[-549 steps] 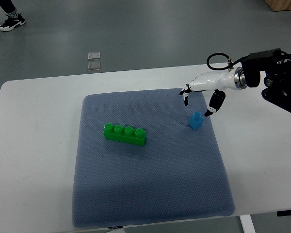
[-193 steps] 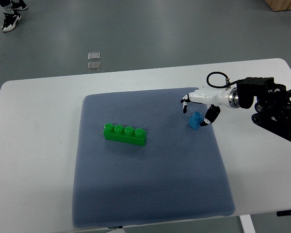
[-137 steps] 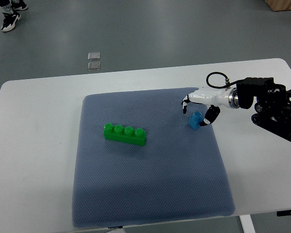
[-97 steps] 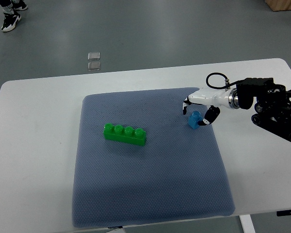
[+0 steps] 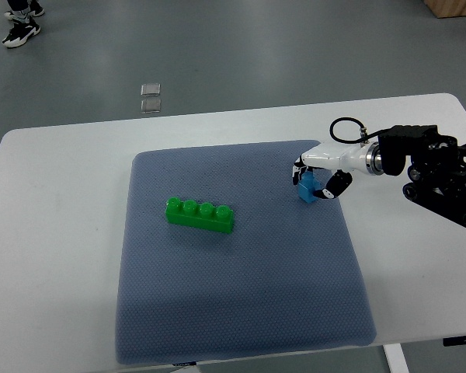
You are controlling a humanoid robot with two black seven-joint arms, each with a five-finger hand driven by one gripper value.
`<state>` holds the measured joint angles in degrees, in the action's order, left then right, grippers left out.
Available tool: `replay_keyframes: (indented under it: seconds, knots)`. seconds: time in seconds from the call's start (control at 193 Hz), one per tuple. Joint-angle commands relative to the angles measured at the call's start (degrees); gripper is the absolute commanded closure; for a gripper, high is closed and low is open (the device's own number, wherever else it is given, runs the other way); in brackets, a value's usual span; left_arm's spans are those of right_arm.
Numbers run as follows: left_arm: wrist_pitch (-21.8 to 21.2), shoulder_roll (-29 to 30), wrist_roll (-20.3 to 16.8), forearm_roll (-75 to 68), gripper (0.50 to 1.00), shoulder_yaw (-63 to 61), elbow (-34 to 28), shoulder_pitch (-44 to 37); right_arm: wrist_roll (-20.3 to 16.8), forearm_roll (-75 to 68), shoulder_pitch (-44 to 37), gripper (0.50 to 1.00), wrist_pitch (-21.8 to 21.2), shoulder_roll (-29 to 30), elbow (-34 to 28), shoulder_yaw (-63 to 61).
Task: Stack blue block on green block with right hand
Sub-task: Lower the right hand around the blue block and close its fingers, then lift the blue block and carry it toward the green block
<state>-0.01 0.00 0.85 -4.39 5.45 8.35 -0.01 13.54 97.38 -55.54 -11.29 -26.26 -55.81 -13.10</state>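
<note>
A small blue block sits on the blue-grey mat near its right edge. My right hand comes in from the right and its fingers are curled around the blue block, thumb on its right side and fingertips on its left. The block still rests on the mat. A long green block with several studs lies on the mat to the left of centre, well apart from the hand. The left arm is out of view.
The mat lies on a white table. The right arm's black forearm hangs over the table's right edge. Two small clear squares lie on the floor beyond the table. A person's shoes show at top left.
The right hand came down and left onto the blue block, and its fingers closed around it. The blue block shifted slightly up and left. The green block has not moved.
</note>
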Motion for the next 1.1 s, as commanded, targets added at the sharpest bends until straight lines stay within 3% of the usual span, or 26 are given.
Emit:
replay_keyframes:
  seconds: [0.0,0.207,0.46,0.724,1.096]
  knots:
    - [0.01,0.00,-0.06,0.00,0.500,0.00,0.00,0.01,0.09,0.00,-0.01,0.883,-0.05,-0.02,0.00,0.00]
    - [0.01,0.00,0.03,0.00,0.500,0.00,0.00,0.01,0.09,0.00,-0.01,0.899,-0.14,0.07,0.00,0.00]
    - [0.01,0.00,-0.06,0.00,0.500,0.00,0.00,0.01,0.00,0.09,-0.10,0.983,0.04,-0.11,-0.35,0.00]
    - [0.01,0.00,-0.06,0.00,0.500,0.00,0.00,0.01,0.09,0.17,-2.38,0.983,1.44,0.33,-1.76,-0.44]
    - [0.01,0.00,0.03,0.00,0.500,0.00,0.00,0.01,1.14,1.14,-9.59,0.983,3.55,9.82,-3.60,0.27]
